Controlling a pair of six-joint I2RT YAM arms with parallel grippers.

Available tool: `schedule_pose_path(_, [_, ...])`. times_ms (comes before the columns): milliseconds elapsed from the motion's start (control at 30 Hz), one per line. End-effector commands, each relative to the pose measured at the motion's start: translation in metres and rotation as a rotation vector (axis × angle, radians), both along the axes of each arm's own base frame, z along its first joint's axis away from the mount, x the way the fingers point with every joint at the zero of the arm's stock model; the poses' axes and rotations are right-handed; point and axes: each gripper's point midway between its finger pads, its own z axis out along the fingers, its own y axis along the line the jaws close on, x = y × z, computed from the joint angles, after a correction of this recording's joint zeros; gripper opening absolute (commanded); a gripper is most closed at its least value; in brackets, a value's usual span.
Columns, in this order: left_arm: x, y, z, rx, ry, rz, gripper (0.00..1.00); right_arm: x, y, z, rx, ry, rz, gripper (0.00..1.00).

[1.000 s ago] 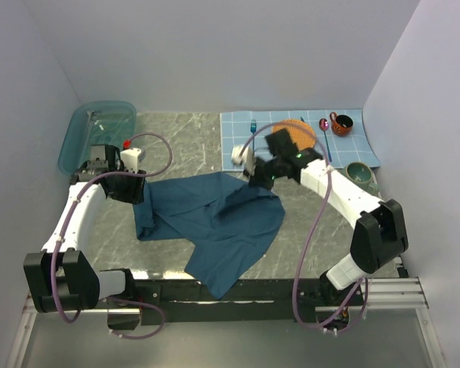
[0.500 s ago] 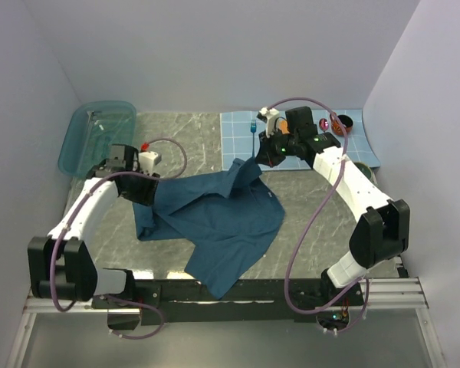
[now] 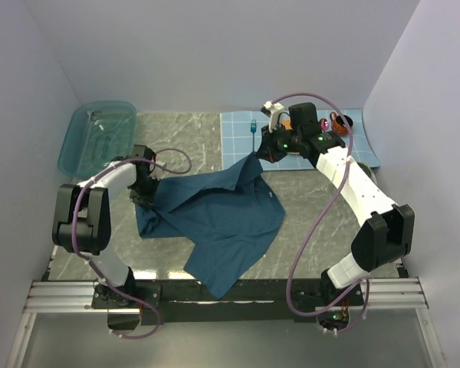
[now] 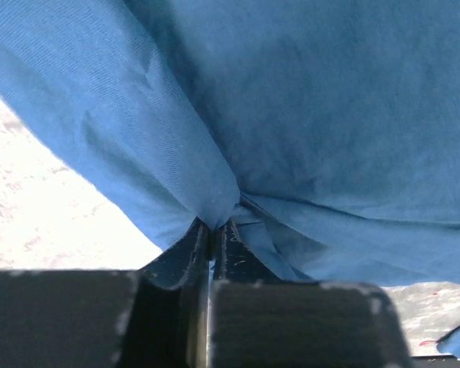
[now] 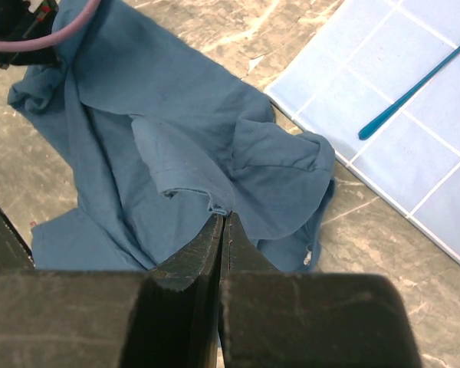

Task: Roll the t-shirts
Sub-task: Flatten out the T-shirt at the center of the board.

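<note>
One dark teal t-shirt (image 3: 222, 218) lies crumpled across the middle of the marble table, its lower end hanging over the near edge. My left gripper (image 3: 143, 193) sits at the shirt's left edge. In the left wrist view it (image 4: 212, 224) is shut on a bunched fold of the t-shirt (image 4: 314, 115). My right gripper (image 3: 258, 156) holds the shirt's far right corner, pulled up toward the placemat. In the right wrist view it (image 5: 224, 215) is shut on a hemmed edge of the t-shirt (image 5: 138, 100).
A translucent blue tub (image 3: 98, 134) stands at the back left. A light blue checked placemat (image 3: 234, 130) lies at the back right with a teal utensil (image 5: 414, 96) on it. A brown mug (image 3: 341, 123) shows behind the right arm.
My left gripper has closed on the shirt's left edge and its arm has swung in. My right gripper has carried the shirt's corner up and toward the back right.
</note>
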Motion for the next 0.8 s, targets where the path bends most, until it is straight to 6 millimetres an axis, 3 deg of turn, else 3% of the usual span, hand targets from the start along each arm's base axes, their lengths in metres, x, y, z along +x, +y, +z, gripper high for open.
schedule_pose_path(0, [0.014, -0.007, 0.027, -0.036, -0.073, -0.001, 0.01, 0.011, -0.006, 0.043, 0.03, -0.126, -0.04, 0.0])
schedule_pose_path(33, [0.017, -0.008, 0.051, -0.056, -0.137, -0.009, 0.01, 0.01, -0.01, 0.051, 0.041, -0.138, -0.058, 0.0])
schedule_pose_path(100, [0.011, -0.004, 0.082, -0.12, -0.197, -0.029, 0.01, 0.016, -0.025, 0.07, 0.073, -0.166, -0.119, 0.0])
schedule_pose_path(133, [0.01, 0.002, 0.117, -0.13, -0.312, -0.036, 0.01, 0.014, -0.034, 0.085, 0.11, -0.176, -0.161, 0.0])
schedule_pose_path(167, [0.007, 0.016, 0.134, -0.117, -0.369, -0.048, 0.01, 0.013, -0.041, 0.095, 0.13, -0.189, -0.187, 0.0])
schedule_pose_path(233, [-0.012, 0.026, 0.169, -0.117, -0.489, -0.083, 0.01, 0.01, -0.064, 0.118, 0.177, -0.216, -0.271, 0.0])
schedule_pose_path(267, [-0.02, 0.037, 0.173, -0.072, -0.507, -0.107, 0.01, 0.007, -0.071, 0.126, 0.194, -0.226, -0.297, 0.0])
schedule_pose_path(300, [-0.029, 0.046, 0.173, -0.019, -0.51, -0.106, 0.01, 0.006, -0.085, 0.13, 0.205, -0.227, -0.337, 0.0])
schedule_pose_path(333, [-0.046, 0.051, 0.169, 0.011, -0.491, -0.108, 0.01, -0.004, -0.088, 0.142, 0.233, -0.241, -0.344, 0.0])
schedule_pose_path(367, [-0.055, 0.058, 0.164, 0.042, -0.471, -0.121, 0.01, -0.01, -0.091, 0.14, 0.23, -0.234, -0.349, 0.0])
schedule_pose_path(433, [-0.077, 0.066, 0.145, 0.079, -0.413, -0.117, 0.01, -0.028, -0.097, 0.134, 0.211, -0.222, -0.355, 0.0])
schedule_pose_path(467, [-0.083, 0.071, 0.136, 0.099, -0.392, -0.102, 0.01, -0.033, -0.099, 0.114, 0.199, -0.178, -0.36, 0.0])
schedule_pose_path(533, [-0.094, 0.079, 0.111, 0.127, -0.337, -0.077, 0.07, -0.043, -0.102, 0.103, 0.203, -0.151, -0.38, 0.0])
schedule_pose_path(567, [-0.09, 0.089, 0.107, 0.171, -0.35, -0.044, 0.16, -0.044, -0.102, 0.088, 0.204, -0.115, -0.39, 0.0])
schedule_pose_path(633, [-0.087, 0.099, 0.094, 0.207, -0.321, -0.016, 0.22, -0.039, -0.099, 0.085, 0.241, -0.088, -0.408, 0.0])
schedule_pose_path(667, [-0.073, 0.106, 0.098, 0.228, -0.37, 0.012, 0.31, -0.034, -0.098, 0.088, 0.257, -0.084, -0.414, 0.0])
schedule_pose_path(767, [-0.042, 0.112, 0.111, 0.226, -0.411, 0.052, 0.39, -0.006, -0.099, 0.087, 0.286, -0.044, -0.463, 0.0])
